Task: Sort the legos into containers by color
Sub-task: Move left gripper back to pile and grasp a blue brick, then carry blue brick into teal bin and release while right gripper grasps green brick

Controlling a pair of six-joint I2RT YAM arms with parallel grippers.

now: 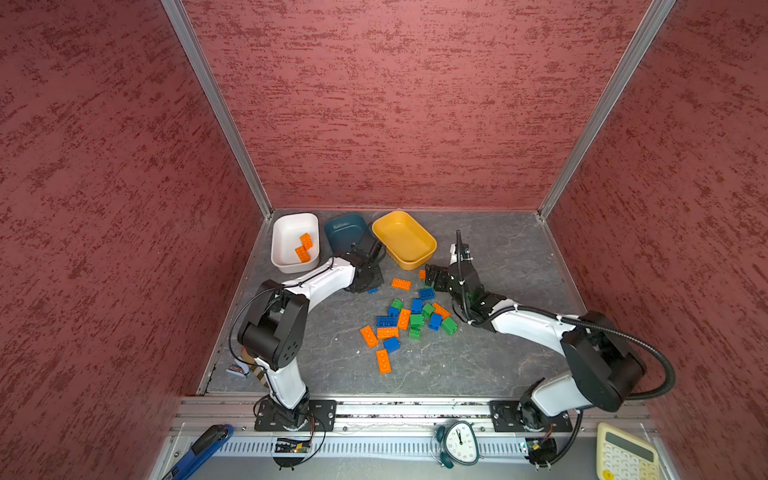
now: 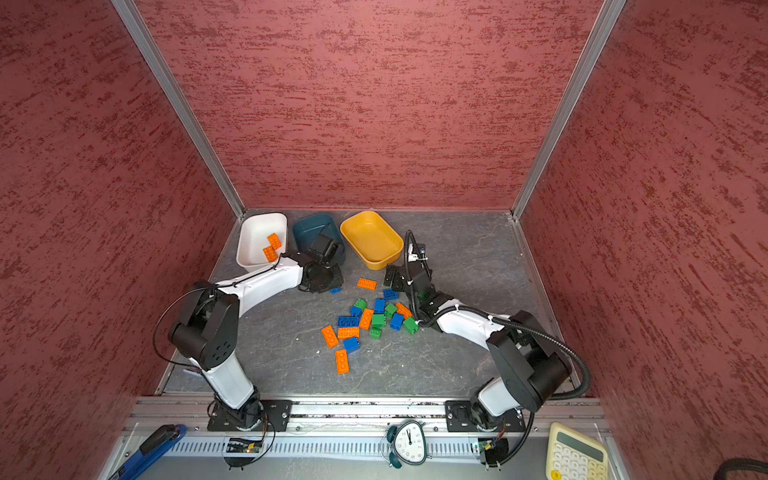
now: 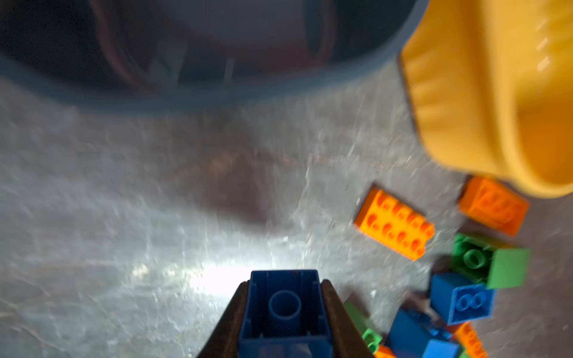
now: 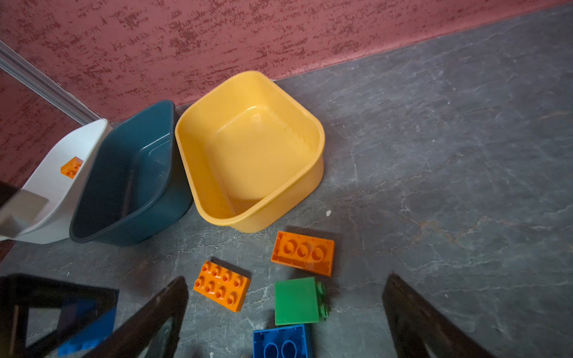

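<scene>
We see a grey stone-patterned table [image 1: 511,266] boxed in by red textured walls [image 1: 395,104]. The left arm [image 1: 320,278] and the right arm [image 1: 532,324], both white and black, reach in from the lower edge of both top views.

Along the table's far edge, at upper centre of the frame, three tubs stand in a row. The white tub [image 1: 286,249] holds two orange bricks [image 1: 304,247], the dark teal tub [image 1: 343,230] looks empty, and the yellow tub [image 1: 403,239] is empty. In mid-frame lies a loose pile of legos [image 1: 409,320] in orange, blue and green, not yet sorted.

The right gripper [image 4: 285,277] hangs with its jaws spread wide and holds nothing. It is over a green brick [image 4: 297,300], just below the yellow tub.

The left gripper [image 3: 285,280] is pinching a small blue brick [image 3: 285,313], whose hollow underside faces the wrist camera. In a top view that brick sits just below the teal tub's near rim. In the left wrist view the tub fills the upper frame, straight ahead of the fingers.

We judge the left arm to be the nearer one. The move looks like a short carry up-frame over the rim, then a release.
</scene>
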